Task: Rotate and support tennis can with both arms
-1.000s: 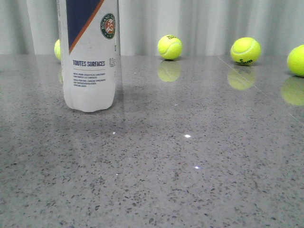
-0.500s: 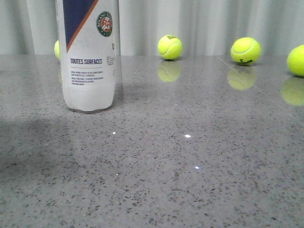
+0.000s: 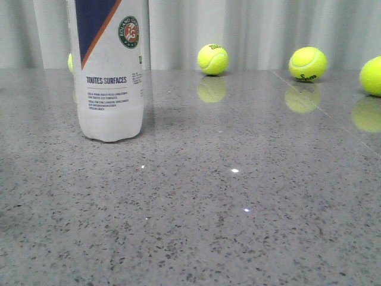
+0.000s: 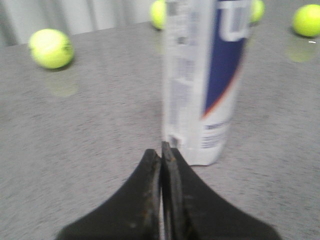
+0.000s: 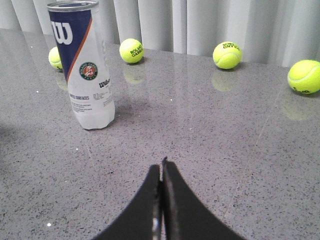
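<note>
The tennis can [image 3: 111, 71] stands upright on the grey speckled table at the left of the front view, its top cut off. It shows its navy patch, orange stripe, Roland Garros emblem and "TOUTES SURFACES". In the left wrist view the can [image 4: 205, 80] is close and blurred; my left gripper [image 4: 162, 150] is shut and empty, its tips level with the can's bottom edge, whether touching I cannot tell. In the right wrist view the whole can [image 5: 82, 65] with its metal rim stands well away from my right gripper [image 5: 161, 167], which is shut and empty. Neither gripper shows in the front view.
Several yellow-green tennis balls lie along the back of the table by the white curtain: one behind the can [image 3: 71, 61], one at mid-back [image 3: 212, 59], two at the right [image 3: 307, 64] [image 3: 372, 75]. The table [image 3: 238, 196] is glossy.
The can's label has turned a little to the left in the front view, and the can has shifted slightly left. The dark shadow on the table at the left has faded.
</note>
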`<control>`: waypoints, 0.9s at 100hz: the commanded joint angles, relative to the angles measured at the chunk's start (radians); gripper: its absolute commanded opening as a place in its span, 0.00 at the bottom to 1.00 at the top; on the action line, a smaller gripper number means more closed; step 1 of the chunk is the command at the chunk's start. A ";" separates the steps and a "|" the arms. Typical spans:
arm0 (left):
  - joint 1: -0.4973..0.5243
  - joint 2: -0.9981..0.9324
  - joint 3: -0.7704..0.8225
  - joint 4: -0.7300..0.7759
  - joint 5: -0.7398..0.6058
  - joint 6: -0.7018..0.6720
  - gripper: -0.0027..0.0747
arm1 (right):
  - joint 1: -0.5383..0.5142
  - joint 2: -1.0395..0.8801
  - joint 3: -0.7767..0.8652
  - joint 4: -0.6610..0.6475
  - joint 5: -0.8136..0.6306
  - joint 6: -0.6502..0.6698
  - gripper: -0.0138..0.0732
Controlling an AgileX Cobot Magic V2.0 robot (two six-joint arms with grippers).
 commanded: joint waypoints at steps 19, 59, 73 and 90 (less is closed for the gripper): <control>0.158 -0.091 0.061 0.005 -0.167 -0.015 0.01 | -0.006 0.011 -0.021 -0.005 -0.072 -0.003 0.08; 0.303 -0.397 0.317 0.019 -0.207 0.003 0.01 | -0.006 0.011 -0.021 -0.005 -0.072 -0.003 0.08; 0.353 -0.537 0.430 0.017 -0.207 0.020 0.01 | -0.006 0.011 -0.021 -0.005 -0.072 -0.003 0.08; 0.384 -0.685 0.565 -0.019 -0.246 0.020 0.01 | -0.006 0.011 -0.021 -0.005 -0.072 -0.003 0.08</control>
